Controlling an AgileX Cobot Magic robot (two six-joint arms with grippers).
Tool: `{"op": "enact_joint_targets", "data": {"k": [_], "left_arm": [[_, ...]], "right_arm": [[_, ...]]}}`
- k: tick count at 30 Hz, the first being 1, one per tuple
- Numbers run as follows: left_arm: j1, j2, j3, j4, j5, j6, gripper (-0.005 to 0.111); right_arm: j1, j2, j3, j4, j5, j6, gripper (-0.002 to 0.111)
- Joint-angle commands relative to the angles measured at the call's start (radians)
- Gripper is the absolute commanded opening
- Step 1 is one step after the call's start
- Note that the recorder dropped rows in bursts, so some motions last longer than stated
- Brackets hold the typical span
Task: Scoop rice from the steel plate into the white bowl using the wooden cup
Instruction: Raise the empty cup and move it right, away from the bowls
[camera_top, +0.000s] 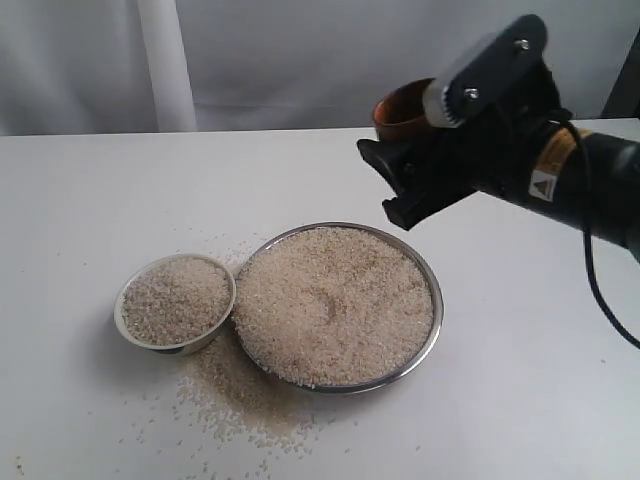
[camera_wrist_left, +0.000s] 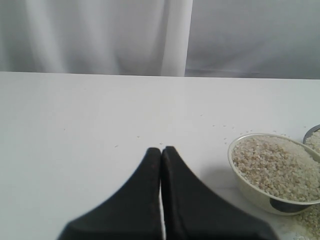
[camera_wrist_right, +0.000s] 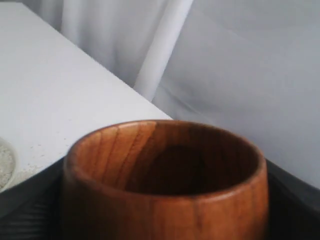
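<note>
The right gripper (camera_top: 400, 160) holds the cup (camera_wrist_right: 165, 200) aloft, its jaws spread wide around the wooden wall and clamped on either side. The cup's mouth faces up and its dark inside looks empty. It hangs over the tabletop (camera_top: 100, 200) just beyond the far right rim of the plate (camera_top: 432, 270), clear of the rice (camera_top: 335, 305) heaped there.

The left gripper (camera_wrist_left: 161, 150) hovers low over bare tabletop with its jaws pressed together, holding nothing, and the bowl (camera_top: 160, 346) is near it to one side.

The bowl sits hard against the plate's left rim and is already filled to the brim. Loose grains (camera_top: 230, 395) lie scattered on the tabletop in front of both vessels.

The empty cup is being carried to the right, away from the plate. The next move calls for keeping the cup raised, mouth up, and carrying it further right, clear of the plate and the bowl. With the bowl this full, more rice would be likely to spill over its rim.
</note>
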Motion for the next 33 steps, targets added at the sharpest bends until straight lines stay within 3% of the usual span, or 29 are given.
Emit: {"op": "enact_joint_targets", "data": {"k": [1, 7, 12, 33], "left_arm": [[-0.004, -0.002, -0.008, -0.005, -0.007, -0.002, 0.000], [-0.004, -0.002, -0.008, -0.005, -0.007, -0.002, 0.000], [-0.004, -0.002, -0.008, -0.005, -0.007, -0.002, 0.000], [-0.004, -0.002, -0.008, -0.005, -0.007, -0.002, 0.000]], "right_arm": [[-0.076, -0.012, 0.128, 0.158, -0.273, 0.009, 0.000], [-0.096, -0.012, 0.257, 0.392, -0.507, -0.072, 0.000], [-0.096, -0.012, 0.291, 0.451, -0.505, -0.205, 0.000], [-0.096, -0.009, 0.382, 0.607, -0.554, -0.205, 0.000]]}}
